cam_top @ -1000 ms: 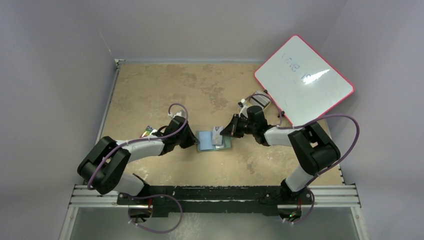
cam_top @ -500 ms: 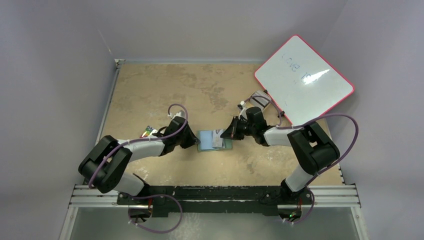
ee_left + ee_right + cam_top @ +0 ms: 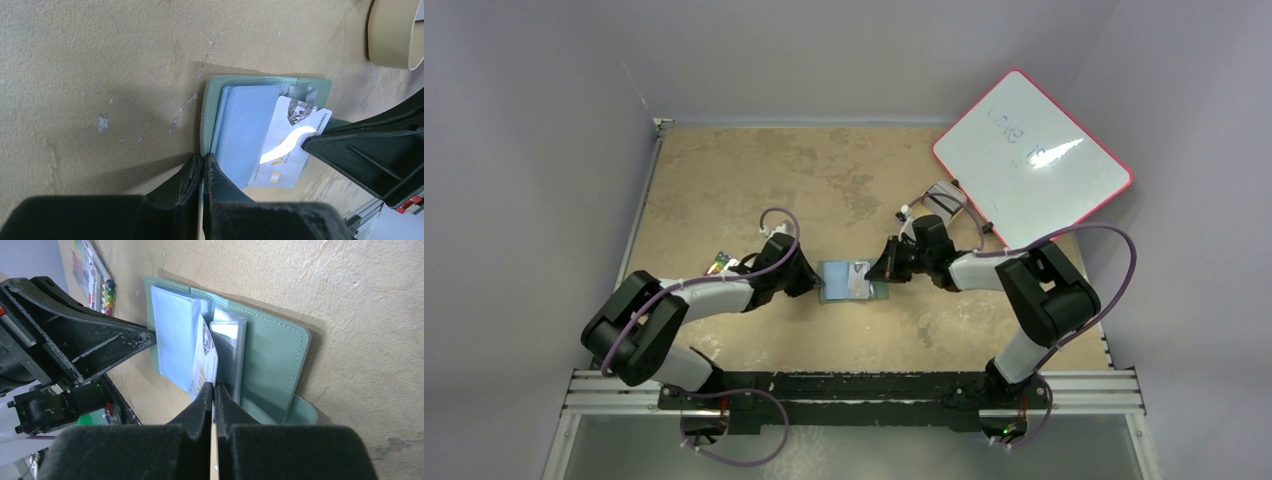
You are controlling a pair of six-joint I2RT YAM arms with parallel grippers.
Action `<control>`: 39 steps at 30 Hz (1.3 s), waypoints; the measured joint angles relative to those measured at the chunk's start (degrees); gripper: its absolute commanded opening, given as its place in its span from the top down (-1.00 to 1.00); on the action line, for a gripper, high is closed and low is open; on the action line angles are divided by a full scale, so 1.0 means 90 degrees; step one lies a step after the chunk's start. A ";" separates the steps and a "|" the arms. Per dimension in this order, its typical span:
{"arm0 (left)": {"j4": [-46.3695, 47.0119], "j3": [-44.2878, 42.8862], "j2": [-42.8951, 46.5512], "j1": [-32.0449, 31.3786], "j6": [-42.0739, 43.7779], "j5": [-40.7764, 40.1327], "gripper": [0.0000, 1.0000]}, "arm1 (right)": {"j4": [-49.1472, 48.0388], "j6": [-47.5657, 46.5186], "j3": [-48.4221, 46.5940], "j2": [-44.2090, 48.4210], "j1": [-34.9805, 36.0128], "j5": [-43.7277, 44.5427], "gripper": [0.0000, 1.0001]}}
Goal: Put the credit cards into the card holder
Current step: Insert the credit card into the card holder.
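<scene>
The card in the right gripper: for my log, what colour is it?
The card is white with a curved gold stripe, clearest in the left wrist view.

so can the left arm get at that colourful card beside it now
Probably not yet: the left end effector is shut on the edge of the card holder while the right end effector holds a white card over it. The colourful card lies uncovered, so letting go should do.

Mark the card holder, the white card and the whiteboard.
card holder (image 3: 206, 117): left wrist view, on its green left border.
white card (image 3: 290, 145): left wrist view, middle of its face.
whiteboard (image 3: 1029, 160): top view, centre of the writing surface.
</scene>
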State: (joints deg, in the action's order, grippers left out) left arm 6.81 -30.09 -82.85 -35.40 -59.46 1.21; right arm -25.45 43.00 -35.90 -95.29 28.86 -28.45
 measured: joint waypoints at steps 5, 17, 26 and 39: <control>0.0002 0.0000 -0.0012 0.0000 0.0000 0.0002 1.00 | 0.0041 -0.0095 -0.0087 -0.0044 0.0044 0.0000 1.00; 0.0019 0.0000 -0.0029 0.0000 0.0002 0.0002 1.00 | 0.0070 -0.0335 -0.0335 -0.0338 0.0141 -0.0005 1.00; 0.0053 -0.0002 -0.0034 0.0000 -0.0024 0.0000 1.00 | 0.0039 -0.0216 -0.0415 -0.0376 0.0204 0.0053 1.00; 0.0075 -0.0002 -0.0034 -0.0034 -0.0165 -0.0097 1.00 | -0.0571 0.0321 -0.0107 -0.0359 0.0209 0.0068 1.00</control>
State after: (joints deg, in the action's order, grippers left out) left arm 7.49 -30.11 -83.15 -35.70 -60.95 0.34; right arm -30.59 45.89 -36.86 -98.52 30.74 -27.83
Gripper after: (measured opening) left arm 0.011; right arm 0.005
